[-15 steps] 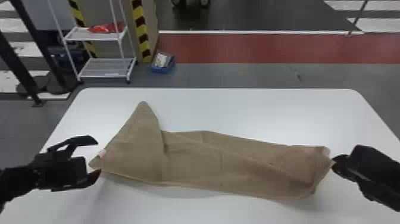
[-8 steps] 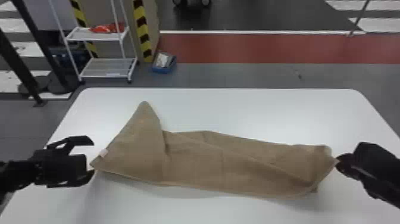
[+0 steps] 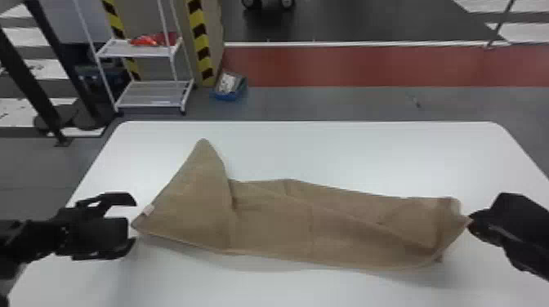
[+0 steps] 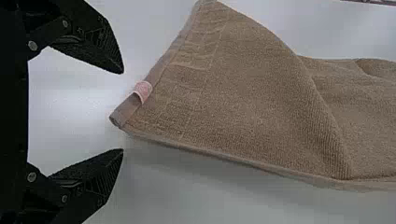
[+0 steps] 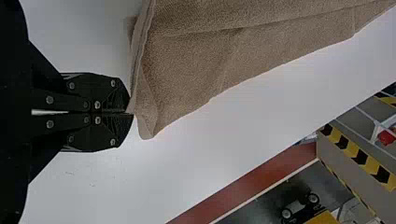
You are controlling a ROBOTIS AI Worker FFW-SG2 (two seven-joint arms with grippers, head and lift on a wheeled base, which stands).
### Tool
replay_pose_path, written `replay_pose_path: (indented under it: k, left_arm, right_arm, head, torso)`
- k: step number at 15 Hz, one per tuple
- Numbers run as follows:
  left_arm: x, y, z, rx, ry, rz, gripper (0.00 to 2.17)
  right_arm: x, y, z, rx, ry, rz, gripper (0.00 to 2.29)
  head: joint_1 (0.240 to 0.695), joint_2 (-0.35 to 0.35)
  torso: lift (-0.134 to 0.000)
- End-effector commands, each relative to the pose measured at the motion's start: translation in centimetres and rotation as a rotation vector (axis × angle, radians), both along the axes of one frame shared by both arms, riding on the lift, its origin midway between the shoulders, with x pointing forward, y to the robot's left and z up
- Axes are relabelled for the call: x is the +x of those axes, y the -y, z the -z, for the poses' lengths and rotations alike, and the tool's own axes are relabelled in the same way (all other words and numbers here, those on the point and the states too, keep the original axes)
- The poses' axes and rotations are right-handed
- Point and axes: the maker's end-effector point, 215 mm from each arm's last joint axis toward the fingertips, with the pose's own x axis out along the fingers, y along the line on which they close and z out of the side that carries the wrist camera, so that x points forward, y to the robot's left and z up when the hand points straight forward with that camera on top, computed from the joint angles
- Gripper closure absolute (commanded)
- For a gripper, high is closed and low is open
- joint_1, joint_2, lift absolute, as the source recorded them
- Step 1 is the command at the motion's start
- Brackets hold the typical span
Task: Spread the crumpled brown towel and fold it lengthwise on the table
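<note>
Lying lengthwise on the table, partly spread, with slanting creases along the middle of the brown towel and a peak pointing away from the robot at the labelled end. Pinched at the opposite end corner by the right gripper, jaws clamped on the cloth, probably to anchor it and keep the length taut. Aimed at the corner by the pale label with the left gripper, just off the towel, jaws wide apart and nothing between them; likely placed to take that corner for a two-handed pull. Probably needs squaring out at the peak before any lengthwise fold.

Seems to leave generous room beyond the towel's far long edge, and some along its near one, for drawing cloth either way. Tighter past the labelled end, with the table's side edge close; best pulled gently there.
</note>
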Motion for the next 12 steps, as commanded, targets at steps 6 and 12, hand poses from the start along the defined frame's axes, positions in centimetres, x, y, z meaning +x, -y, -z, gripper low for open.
replay_pose_path:
  k: [6,12]
  left_arm:
    - [0.11,0.4,0.35,0.003,-0.004,0.01,0.52]
    - [0.05,0.64,-0.03,-0.001,0.003,0.015,0.97]
  right_arm:
    - [-0.13,-0.1,0.2,0.004,-0.003,0.004,1.47]
    - [-0.12,-0.16,0.18,0.003,-0.002,0.002,1.47]
  head:
    - [0.695,0.026]
    - [0.695,0.026]
  torso:
    - [-0.123]
    - [-0.123]
